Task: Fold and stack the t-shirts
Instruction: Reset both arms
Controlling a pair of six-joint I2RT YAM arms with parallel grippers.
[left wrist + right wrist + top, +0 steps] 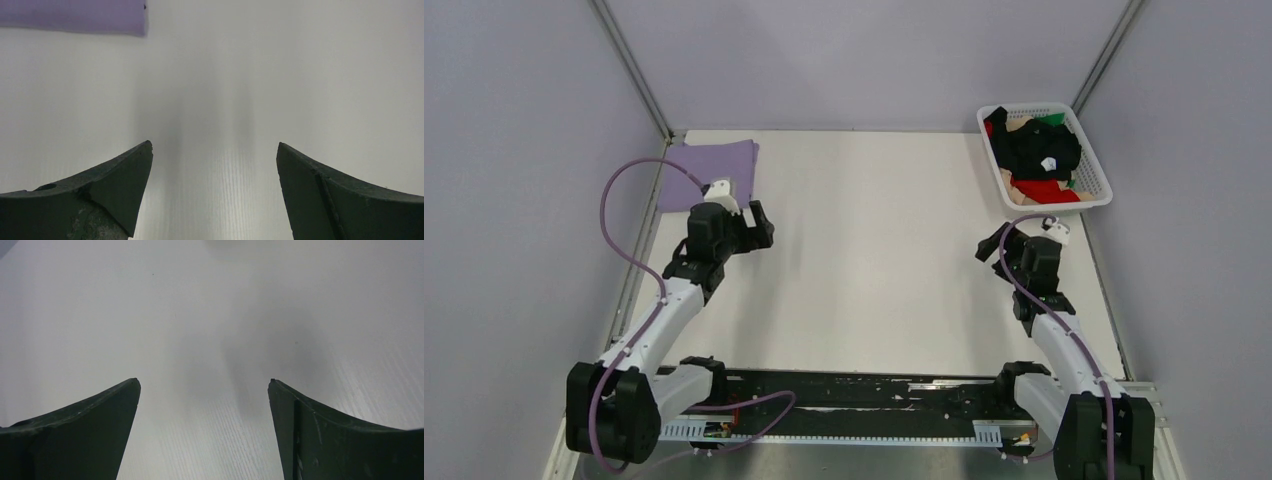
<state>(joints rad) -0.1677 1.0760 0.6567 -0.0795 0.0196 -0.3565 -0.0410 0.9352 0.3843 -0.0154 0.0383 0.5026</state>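
While I am watching from above, lavender t-shirt [709,172] is lying folded flat, smooth rectangle, at far-left corner of tabletop [874,260]. Black t-shirt [1044,150] and red t-shirt [1046,190] are sitting crumpled in white basket [1096,165] at far-right corner. Left gripper [214,150] is hovering near lavender fold, fingers spread apart, empty. Right gripper [204,382] is hovering near basket, likewise apart, empty.

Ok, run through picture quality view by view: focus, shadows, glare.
Top external: sharp, evenly lit, table bright without glare. Left wrist: faint grey shadow streaks between the fingers, purple t-shirt cropped at the top edge. Right wrist: one soft dark shadow patch right of centre.
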